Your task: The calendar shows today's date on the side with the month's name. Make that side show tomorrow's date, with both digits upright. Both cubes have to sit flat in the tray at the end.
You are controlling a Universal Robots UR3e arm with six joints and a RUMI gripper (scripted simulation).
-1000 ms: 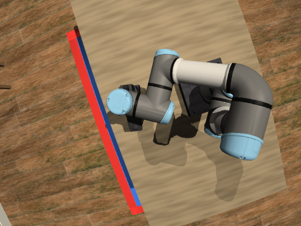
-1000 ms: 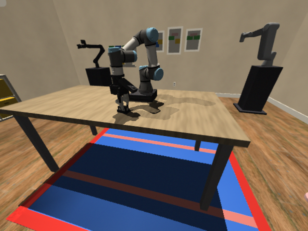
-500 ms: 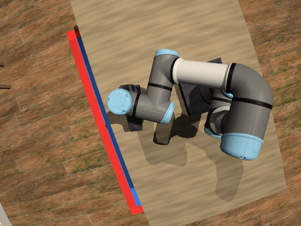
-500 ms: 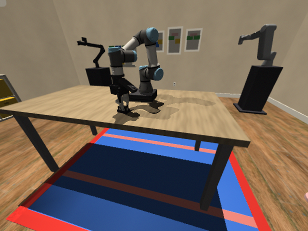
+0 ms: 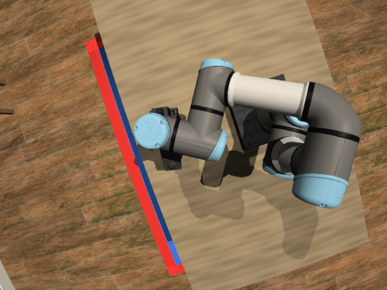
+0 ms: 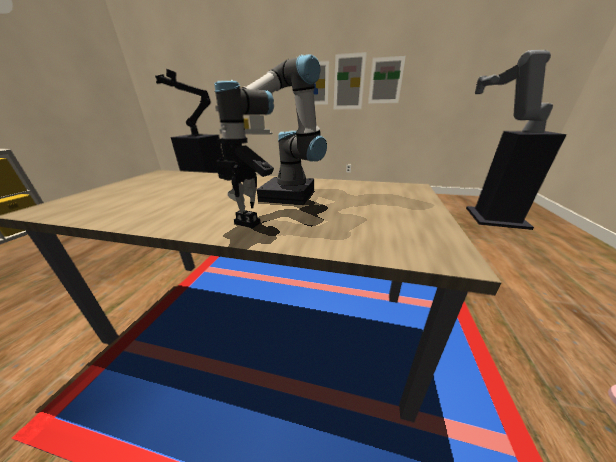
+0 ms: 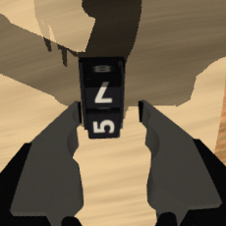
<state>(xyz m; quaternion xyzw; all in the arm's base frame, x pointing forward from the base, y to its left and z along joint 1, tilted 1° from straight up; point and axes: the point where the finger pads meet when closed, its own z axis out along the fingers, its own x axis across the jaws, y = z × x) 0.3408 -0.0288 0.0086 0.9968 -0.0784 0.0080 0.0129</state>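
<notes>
Top view: one grey arm [image 5: 205, 94] [image 6: 306, 107] with pale blue caps, reaching over a wooden table [image 5: 213, 34] [image 6: 390, 220] [image 7: 113, 182]; its wrist end stood near the table edge beside the red-and-blue rug [image 5: 138, 180] [image 6: 280, 375]; the dark gripper [image 5: 171, 158] [image 6: 246, 206] [image 7: 109, 102] showed only in part beneath the wrist; finger spread could not be told from there; the calendar was hidden, its direction likewise.

Exterior view: one small black calendar [image 6: 247, 218] [image 7: 103, 98], resting on the table in front of the arm's base [image 6: 267, 195], directly below the gripper; its long axis ran roughly across the view, slightly slanted; pale marks showed on it, too small to read; the gripper pointed downward, fingertips close above the calendar or beside it, which of the two could not be told.

Wrist view: the calendar, long axis running up and down the picture, between and beyond the fingertips; white digits, a 7 and below it a 5, both lying sideways in this view; a further mark at the top end, foreshortened; the gripper's two fingers stood partly spread, pinching nothing; the left-hand fingertip in the picture lay just beside the calendar, the right-hand one across a visible gap.

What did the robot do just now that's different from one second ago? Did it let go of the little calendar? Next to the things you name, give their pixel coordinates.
The gripper [image 6: 247, 207] [image 7: 109, 102] went up. Its fingers were down at the calendar [image 6: 247, 219] [image 7: 103, 93]; now they are above it, apart, holding nothing. I can't tell if they were squeezing it before. The calendar stayed in the same spot on the table [image 5: 220, 31] [image 6: 150, 200].
</notes>
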